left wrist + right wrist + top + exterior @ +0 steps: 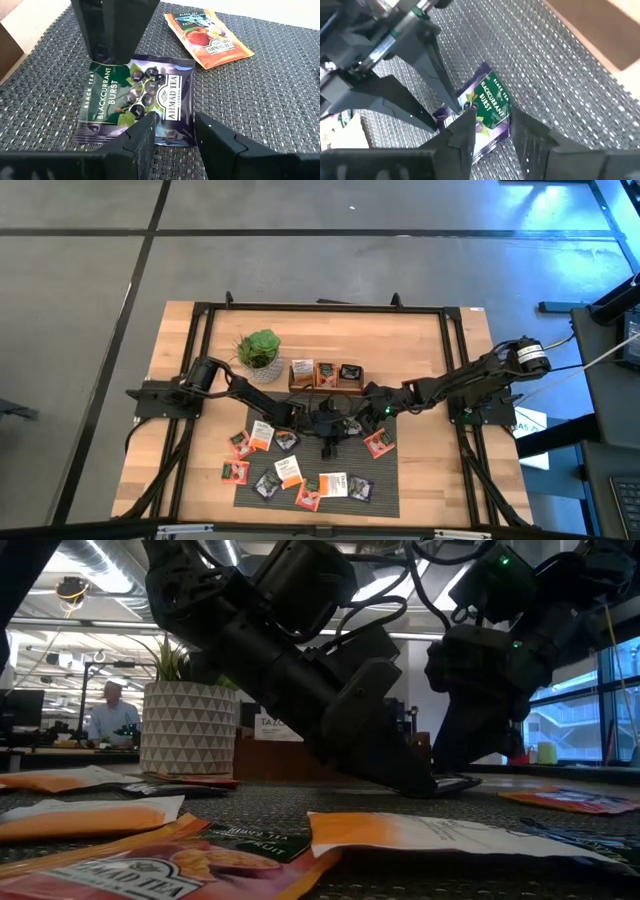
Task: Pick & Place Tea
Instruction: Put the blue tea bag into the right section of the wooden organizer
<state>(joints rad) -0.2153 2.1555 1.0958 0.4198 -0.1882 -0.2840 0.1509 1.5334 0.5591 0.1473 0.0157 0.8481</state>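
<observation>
From above, both arms meet over the dark mat on the counter, sachets scattered around them.

At counter height, the left claw and right claw come down to one flat sachet.

In the left wrist view, the blackcurrant sachet lies flat on the mat just ahead of the left claw's spread, empty fingers; an orange sachet lies nearby.

In the right wrist view, the right claw straddles that sachet's edge, half closed; whether it grips I cannot tell.
</observation>
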